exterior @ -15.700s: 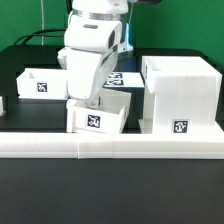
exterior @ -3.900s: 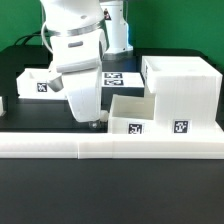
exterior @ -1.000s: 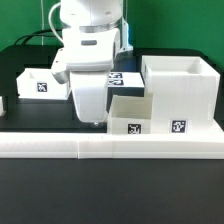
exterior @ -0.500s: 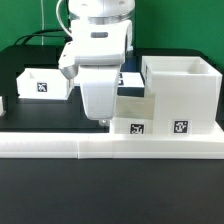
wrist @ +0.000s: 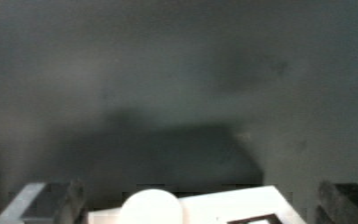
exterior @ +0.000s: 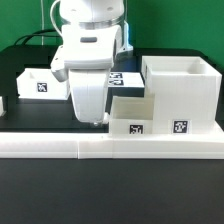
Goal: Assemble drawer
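The large white cube-like drawer shell [exterior: 180, 93] stands at the exterior view's right. A small white open-top tray [exterior: 133, 113] with a tag on its face sits against the shell's left side. My gripper [exterior: 93, 121] hangs low, just left of that tray, close to the table. In the wrist view my gripper [wrist: 201, 198] is open, with its fingers [wrist: 48, 202] wide apart. The tray's round knob [wrist: 153, 208] and white tagged face [wrist: 238, 206] lie between them, untouched. A second small tray [exterior: 42, 83] stands at the back left.
A long low white rail [exterior: 110, 146] runs along the front, just before the tray and shell. The marker board [exterior: 122, 78] lies flat on the black table behind my arm. Part of a white piece [exterior: 2, 104] shows at the left edge.
Half a second ago my gripper was shifted slightly right, at the tray's left edge. It is now back left, where it was a second ago. Earlier the tray moved right, up against the shell; the shell has not moved.
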Robot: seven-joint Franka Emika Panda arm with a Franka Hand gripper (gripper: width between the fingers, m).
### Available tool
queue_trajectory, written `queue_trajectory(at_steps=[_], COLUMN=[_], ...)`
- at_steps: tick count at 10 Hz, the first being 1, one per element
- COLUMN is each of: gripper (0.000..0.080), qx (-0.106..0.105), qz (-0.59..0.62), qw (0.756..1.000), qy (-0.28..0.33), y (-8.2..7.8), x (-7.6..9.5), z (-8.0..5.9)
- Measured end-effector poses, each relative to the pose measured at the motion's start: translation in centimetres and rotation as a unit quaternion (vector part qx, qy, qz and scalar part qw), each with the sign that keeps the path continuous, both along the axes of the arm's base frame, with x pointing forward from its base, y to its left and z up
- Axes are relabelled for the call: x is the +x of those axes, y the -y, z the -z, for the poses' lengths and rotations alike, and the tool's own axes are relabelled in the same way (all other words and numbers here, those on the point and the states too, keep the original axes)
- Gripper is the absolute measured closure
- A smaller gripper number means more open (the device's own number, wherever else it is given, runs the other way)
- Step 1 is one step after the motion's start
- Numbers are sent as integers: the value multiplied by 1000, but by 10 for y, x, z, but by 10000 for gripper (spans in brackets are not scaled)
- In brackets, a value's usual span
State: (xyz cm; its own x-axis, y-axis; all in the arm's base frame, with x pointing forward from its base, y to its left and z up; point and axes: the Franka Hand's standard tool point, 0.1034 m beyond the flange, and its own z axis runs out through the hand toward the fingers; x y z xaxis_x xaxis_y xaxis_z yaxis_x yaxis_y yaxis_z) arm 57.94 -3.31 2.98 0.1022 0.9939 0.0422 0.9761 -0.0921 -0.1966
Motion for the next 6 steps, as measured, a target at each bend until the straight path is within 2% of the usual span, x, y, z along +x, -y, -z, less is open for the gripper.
queue_trajectory(at_steps=[2,3,6], gripper=[150,150,150], qx=[1,10,-13], qz=[-6,-37,5], qw=[1000,999,1000], qy=[-2,-13,-18], y=[-1,-9,-16], x=[0,5,9], z=[0,-5,-7])
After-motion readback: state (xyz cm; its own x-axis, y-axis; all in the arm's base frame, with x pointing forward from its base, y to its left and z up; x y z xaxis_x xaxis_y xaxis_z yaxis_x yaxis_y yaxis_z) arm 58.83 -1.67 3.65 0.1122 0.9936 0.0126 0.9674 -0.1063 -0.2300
